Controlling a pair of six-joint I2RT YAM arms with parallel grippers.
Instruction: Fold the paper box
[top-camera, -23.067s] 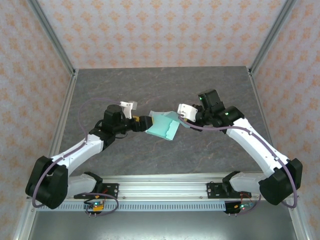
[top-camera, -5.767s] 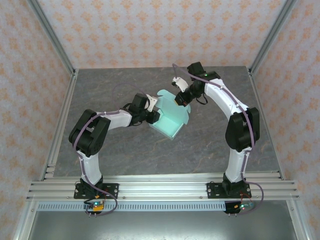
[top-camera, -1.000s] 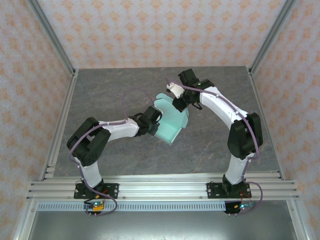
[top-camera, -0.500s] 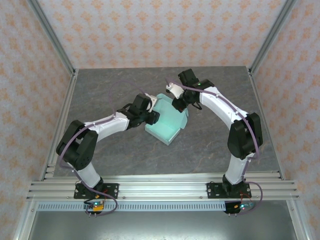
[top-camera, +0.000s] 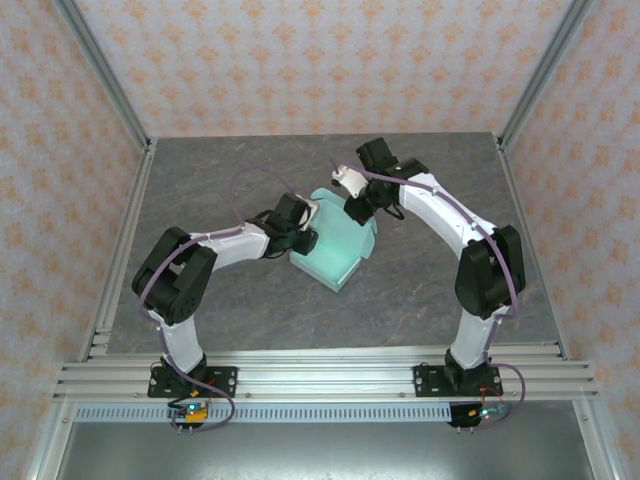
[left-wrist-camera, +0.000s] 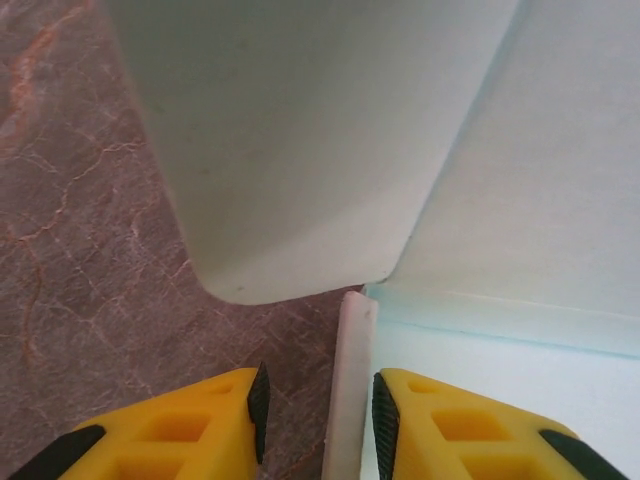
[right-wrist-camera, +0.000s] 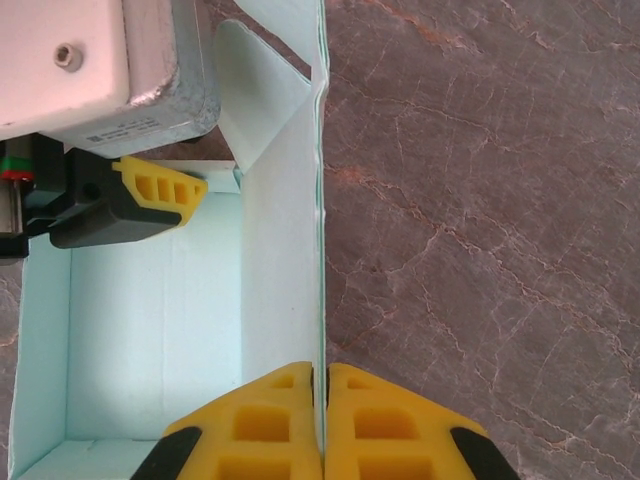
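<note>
Left gripper (top-camera: 304, 238): you have its fingers apart, clamped on nothing. On the left wrist camera they straddle the thin left wall (left-wrist-camera: 346, 400) of the box (top-camera: 338, 250). The wall's edge stands just beside the right-hand pad (left-wrist-camera: 381, 405). A strip of grey table (left-wrist-camera: 90, 250) shows between that edge and the left-hand pad. Directly ahead of the fingertips a round-cornered flap (left-wrist-camera: 290, 150) rises, its lower edge just past the end of the wall. Right of the wall lies the box's pale floor.

Box: seen from above, it lies between your two grippers, immediately right of the left one and just near-left of the right one. It is mint-green and open side up. Whether its base rests flat on the table cannot be told from that view.

Right gripper (top-camera: 357, 207): fingers together, clamped on the edge of the box's raised lid. On the right wrist camera the fingertips pinch the lid's edge, and the card runs straight ahead from them. The box interior lies left of the fingers and bare table lies right of them. Ahead and to the left, at the box's far corner, you can see one yellow finger (right-wrist-camera: 160, 192) of the left gripper at the wall there.
</note>
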